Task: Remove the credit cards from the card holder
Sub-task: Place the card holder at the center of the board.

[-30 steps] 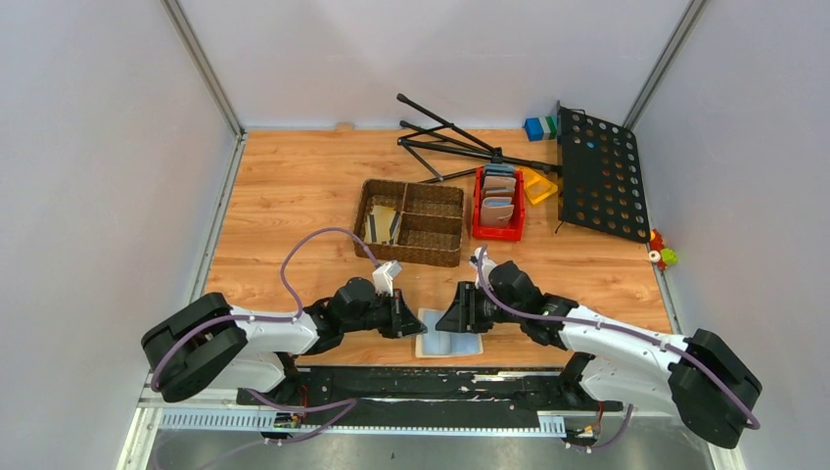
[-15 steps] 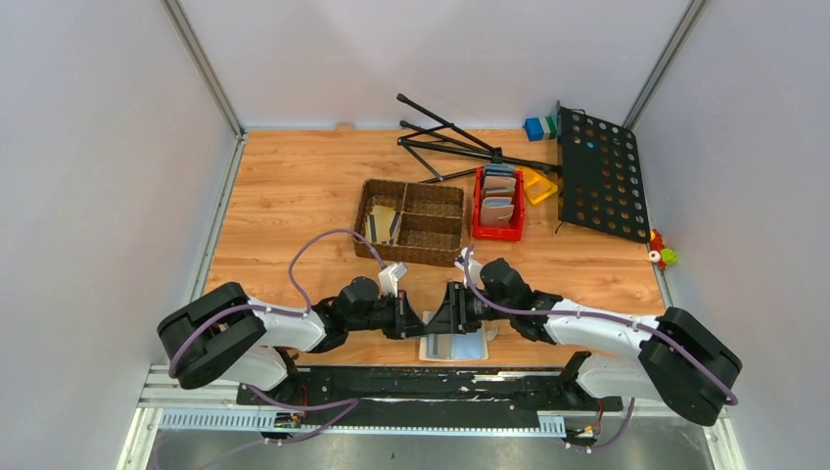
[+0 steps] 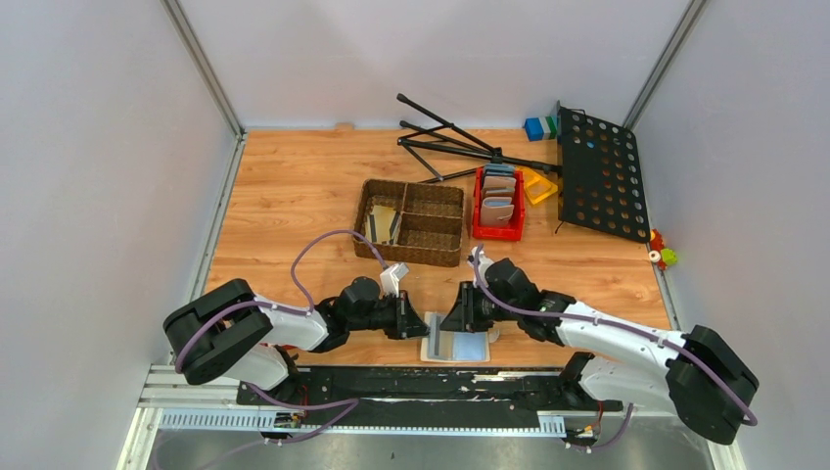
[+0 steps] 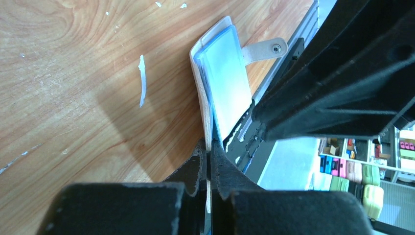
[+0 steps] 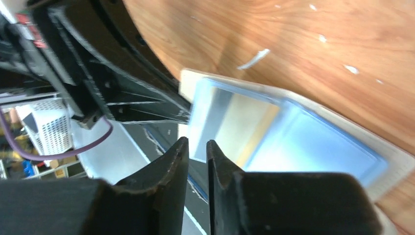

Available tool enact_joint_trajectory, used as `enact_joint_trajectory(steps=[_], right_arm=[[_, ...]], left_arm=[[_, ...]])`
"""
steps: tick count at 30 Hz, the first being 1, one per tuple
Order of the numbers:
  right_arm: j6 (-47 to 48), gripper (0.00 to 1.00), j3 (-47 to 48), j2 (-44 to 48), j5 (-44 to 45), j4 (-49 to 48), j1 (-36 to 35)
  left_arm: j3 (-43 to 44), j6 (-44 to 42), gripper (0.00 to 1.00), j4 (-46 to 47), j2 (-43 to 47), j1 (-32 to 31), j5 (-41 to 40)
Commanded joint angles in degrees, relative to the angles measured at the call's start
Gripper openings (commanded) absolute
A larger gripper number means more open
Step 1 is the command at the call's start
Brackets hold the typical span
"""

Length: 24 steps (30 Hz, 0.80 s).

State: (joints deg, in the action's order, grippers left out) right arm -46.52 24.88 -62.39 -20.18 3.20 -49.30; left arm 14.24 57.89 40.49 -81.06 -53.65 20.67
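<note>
Left wrist view is showing the left gripper (image 4: 209,149) clamping its jaws on the card holder (image 4: 225,83), lying open at the surface (image 4: 73,73) edge; the right gripper (image 5: 196,147), jaws barely parted, is meeting a pale card (image 5: 235,117), grip unclear.

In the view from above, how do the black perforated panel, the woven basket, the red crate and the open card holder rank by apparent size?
1. black perforated panel and woven basket: nearly alike, too close to rank with certainty
2. red crate
3. card holder, smallest
</note>
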Motion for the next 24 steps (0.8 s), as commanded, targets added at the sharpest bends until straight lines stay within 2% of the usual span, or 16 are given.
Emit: enact_joint_trajectory(steps=[1, 3, 6, 10, 15, 18, 21, 24], right_arm=[[2.2, 0.16, 1.1, 1.4, 6.7, 8.5, 0.3], [1.8, 0.13, 0.8, 0.1, 6.6, 8.5, 0.2], [1.4, 0.14, 0.7, -2.2, 5.2, 6.5, 0.1], [1.5, 0.22, 1.0, -4.6, 4.2, 5.2, 0.0], [1.6, 0.3, 0.8, -4.8, 3.8, 4.4, 0.0], [1.5, 0.33, 0.7, -4.3, 3.7, 4.1, 0.0], [1.3, 0.35, 0.4, -3.8, 3.1, 3.2, -0.1], [1.3, 0.36, 0.4, -3.4, 3.0, 3.4, -0.1]], left_arm=[[0.6, 0.7, 0.0, 3.4, 0.5, -0.2, -0.2], [0.3, 1.4, 0.0, 5.6, 0.0, -0.2, 0.3], [-0.6, 3.1, 0.04, 9.8, -1.0, -0.2, 1.2], [-1.3, 4.9, 0.2, 15.3, -2.6, -0.2, 2.9], [-1.2, 5.3, 0.47, 16.2, -3.6, -0.2, 3.7], [-1.0, 5.4, 0.56, 16.1, -4.1, -0.2, 3.8], [-0.9, 5.2, 0.58, 15.4, -4.6, -0.2, 3.8], [-0.5, 4.7, 0.49, 13.7, -5.0, -0.2, 3.6]])
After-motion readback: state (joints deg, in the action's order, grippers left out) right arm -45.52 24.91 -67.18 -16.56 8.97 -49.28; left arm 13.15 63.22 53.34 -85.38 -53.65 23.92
